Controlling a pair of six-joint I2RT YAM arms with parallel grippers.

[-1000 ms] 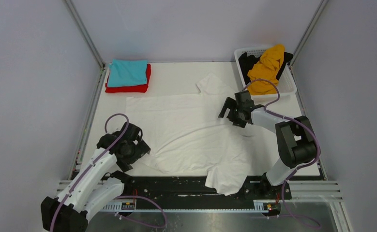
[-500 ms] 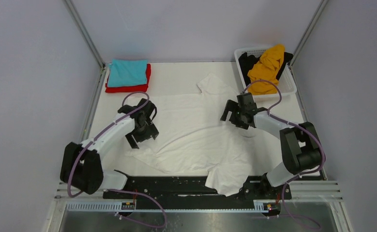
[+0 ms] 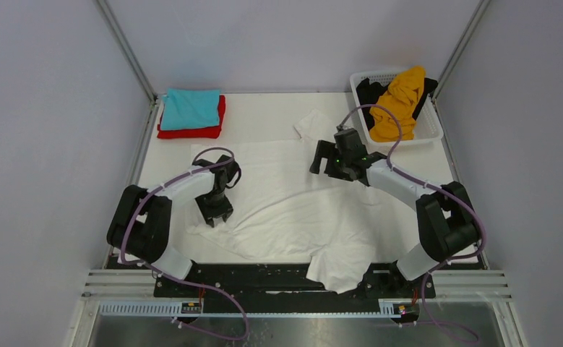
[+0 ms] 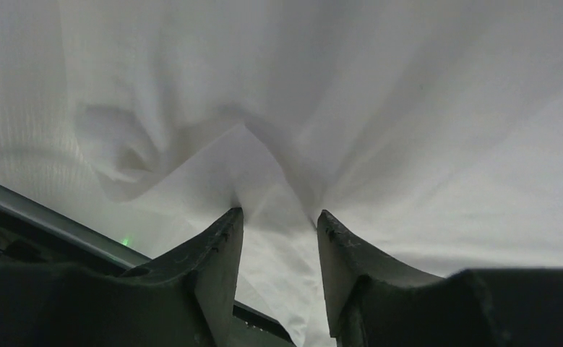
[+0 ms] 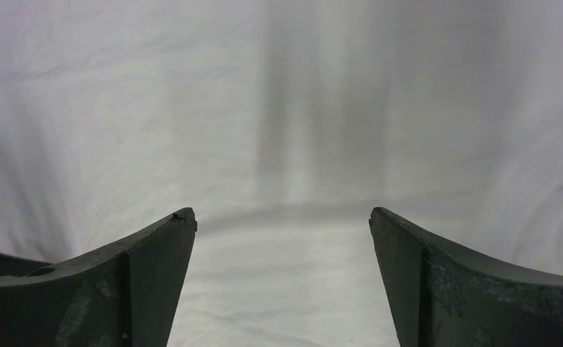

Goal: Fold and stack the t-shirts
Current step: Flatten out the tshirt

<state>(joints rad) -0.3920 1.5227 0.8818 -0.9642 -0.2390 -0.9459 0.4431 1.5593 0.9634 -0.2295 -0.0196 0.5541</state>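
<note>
The large white t-shirt (image 3: 293, 210) lies rumpled across the middle of the desk (image 3: 264, 112), with 1 corner drooping over the lower edge. At its left side the left tool (image 4: 278, 213) stands narrow around a raised ridge of cloth; whether it clamps, I cannot tell. The right tool (image 5: 282, 213) gapes wide over the shirt's upper right. In the upper left, the teal t-shirt (image 3: 190, 107) lies on the red t-shirt (image 3: 191, 132).

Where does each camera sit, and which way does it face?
Top view: above, behind the arm bases, looking down at the table; both arms show.
Left wrist: looks past the left gripper at a raised fold of white shirt.
Right wrist: past the open right gripper at flat shirt.
All three share that shirt.
</note>
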